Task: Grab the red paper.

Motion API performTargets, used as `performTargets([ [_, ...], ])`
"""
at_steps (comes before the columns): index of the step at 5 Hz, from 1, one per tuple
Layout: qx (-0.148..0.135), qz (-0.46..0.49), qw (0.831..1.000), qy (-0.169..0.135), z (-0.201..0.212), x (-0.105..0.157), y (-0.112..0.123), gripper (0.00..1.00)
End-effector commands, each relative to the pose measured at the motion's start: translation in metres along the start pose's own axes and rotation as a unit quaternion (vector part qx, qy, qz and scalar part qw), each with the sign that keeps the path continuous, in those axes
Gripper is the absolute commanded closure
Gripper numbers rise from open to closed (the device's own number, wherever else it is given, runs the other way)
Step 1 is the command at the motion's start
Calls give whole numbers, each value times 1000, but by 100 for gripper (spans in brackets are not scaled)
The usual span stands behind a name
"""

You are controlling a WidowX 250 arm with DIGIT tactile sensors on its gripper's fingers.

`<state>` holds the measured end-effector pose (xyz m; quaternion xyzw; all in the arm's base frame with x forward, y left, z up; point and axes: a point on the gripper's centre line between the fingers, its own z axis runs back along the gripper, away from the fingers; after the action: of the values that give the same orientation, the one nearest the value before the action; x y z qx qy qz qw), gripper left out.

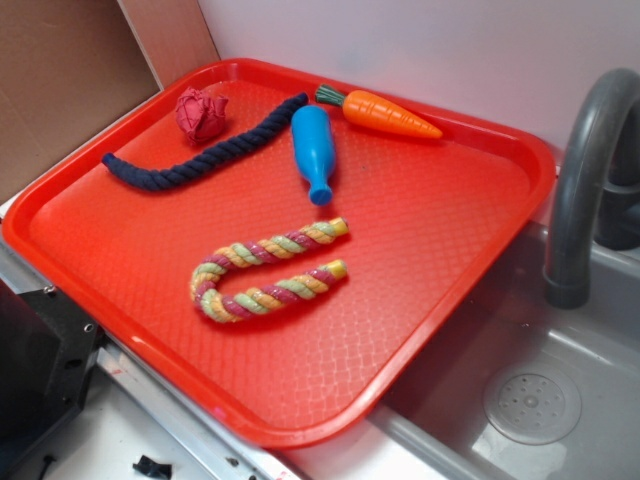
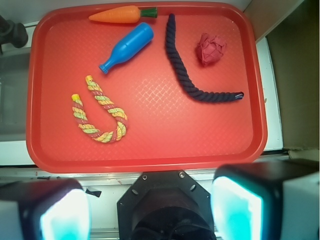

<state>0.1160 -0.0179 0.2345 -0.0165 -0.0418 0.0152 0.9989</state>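
Note:
The red paper (image 1: 200, 114) is a small crumpled dark red ball at the far left corner of the red tray (image 1: 430, 300). In the wrist view the paper (image 2: 210, 49) lies at the upper right of the tray (image 2: 150, 150), just right of a dark blue rope (image 2: 187, 75). My gripper (image 2: 150, 212) is high above the tray's near edge, far from the paper. Its jaws stand wide apart and hold nothing; the pads (image 2: 235, 210) show at the bottom corners. The gripper itself is out of the exterior view.
On the tray lie a dark blue rope (image 1: 200, 160), a blue bottle (image 1: 312, 150), an orange toy carrot (image 1: 385, 113) and a striped multicolour rope (image 1: 265, 280). A grey sink (image 1: 530, 400) with a faucet (image 1: 585, 170) lies right of the tray. The black robot base (image 2: 165, 205) sits below the tray's near edge.

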Motion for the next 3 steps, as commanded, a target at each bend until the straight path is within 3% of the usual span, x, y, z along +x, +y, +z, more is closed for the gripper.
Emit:
performTargets([
  [1,0,0,1000,0,0,0,0,0],
  [2,-27,122,990,-67,-13,15,16,0],
  [3,-27,243,964,-104,-29,32,33,0],
])
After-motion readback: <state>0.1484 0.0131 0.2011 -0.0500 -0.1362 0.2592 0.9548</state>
